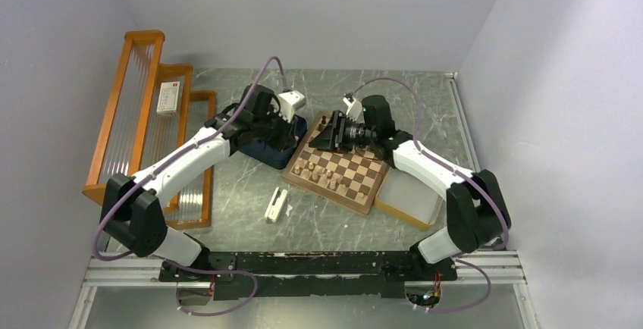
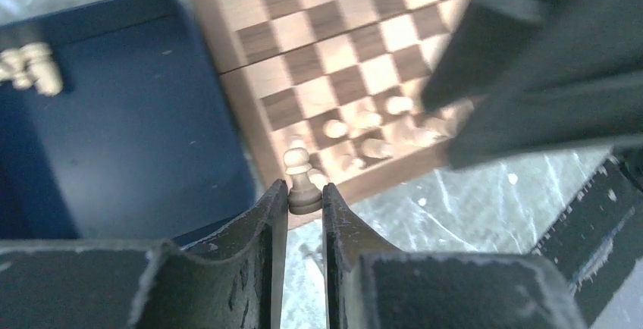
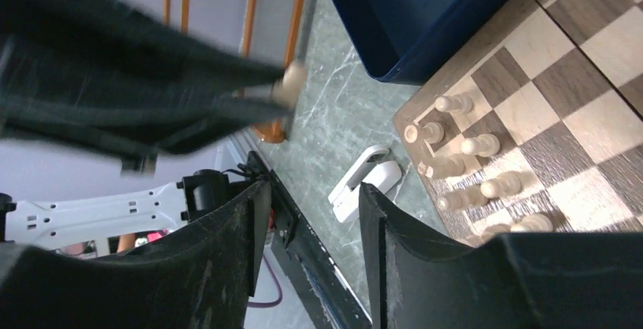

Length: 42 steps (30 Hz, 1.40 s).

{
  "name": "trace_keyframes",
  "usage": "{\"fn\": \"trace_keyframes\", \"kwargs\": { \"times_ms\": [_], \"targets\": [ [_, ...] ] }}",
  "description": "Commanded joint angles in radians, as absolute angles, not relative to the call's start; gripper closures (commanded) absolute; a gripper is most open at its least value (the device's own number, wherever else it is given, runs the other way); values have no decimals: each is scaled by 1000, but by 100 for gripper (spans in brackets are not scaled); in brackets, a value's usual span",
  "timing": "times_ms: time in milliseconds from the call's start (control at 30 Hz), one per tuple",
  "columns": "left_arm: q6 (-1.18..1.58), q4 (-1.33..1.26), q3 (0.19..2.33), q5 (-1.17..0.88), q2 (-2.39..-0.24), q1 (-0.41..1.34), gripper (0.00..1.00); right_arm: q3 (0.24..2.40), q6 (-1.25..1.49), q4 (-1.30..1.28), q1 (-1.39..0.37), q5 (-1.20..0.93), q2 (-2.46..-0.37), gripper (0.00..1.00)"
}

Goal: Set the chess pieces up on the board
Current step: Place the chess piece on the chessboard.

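Note:
The board (image 1: 365, 178) lies on the table's middle, with several pale tan chess pieces (image 1: 315, 168) along its near-left side. My left gripper (image 2: 305, 192) is shut on the base of a pale pawn (image 2: 297, 164). It holds the pawn tipped head down over the board's (image 2: 334, 48) near corner, beside the pale pieces (image 2: 364, 128) standing there. My right gripper (image 3: 313, 185) is open with nothing between its fingers. It hovers over the board's (image 3: 576, 109) left part, next to a cluster of pale pieces (image 3: 462, 147). In the overhead view both gripper heads meet at the board's far-left corner.
A dark blue tray (image 1: 284, 153) sits left of the board and holds a few pale pieces (image 2: 30, 67). A pale yellow-rimmed tray (image 1: 409, 202) lies right of the board. An orange rack (image 1: 144, 117) stands at the far left, and a small white object (image 1: 277, 205) lies in front of the board.

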State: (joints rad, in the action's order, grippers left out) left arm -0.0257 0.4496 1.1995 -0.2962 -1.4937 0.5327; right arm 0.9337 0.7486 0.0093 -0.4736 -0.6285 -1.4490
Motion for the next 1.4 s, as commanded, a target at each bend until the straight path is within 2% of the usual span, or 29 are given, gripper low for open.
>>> {"fn": "trace_keyframes", "kwargs": {
  "times_ms": [0, 67, 333, 600, 933, 1133, 1367],
  "targets": [
    [-93, 420, 1159, -331, -1409, 608, 84, 978, 807, 111, -480, -777, -1524, 53],
    [-99, 397, 1133, -340, -1389, 620, 85, 976, 828, 150, -484, -798, -1545, 58],
    [-124, 381, 1099, -370, -1404, 633, 86, 930, 915, 294, -495, -872, -1614, 65],
    [-126, 341, 1069, -389, -1393, 634, 86, 936, 924, 304, -499, -882, -1645, 59],
    [-145, 327, 1050, -425, -1358, 634, 86, 911, 1001, 400, -508, -921, -1659, 69],
    [-141, 313, 1040, -399, -1332, 633, 86, 936, 938, 278, -508, -879, -1659, 62],
    [-140, 302, 1034, -416, -1324, 635, 85, 900, 1021, 388, -508, -897, -1655, 64]
  ]
}}
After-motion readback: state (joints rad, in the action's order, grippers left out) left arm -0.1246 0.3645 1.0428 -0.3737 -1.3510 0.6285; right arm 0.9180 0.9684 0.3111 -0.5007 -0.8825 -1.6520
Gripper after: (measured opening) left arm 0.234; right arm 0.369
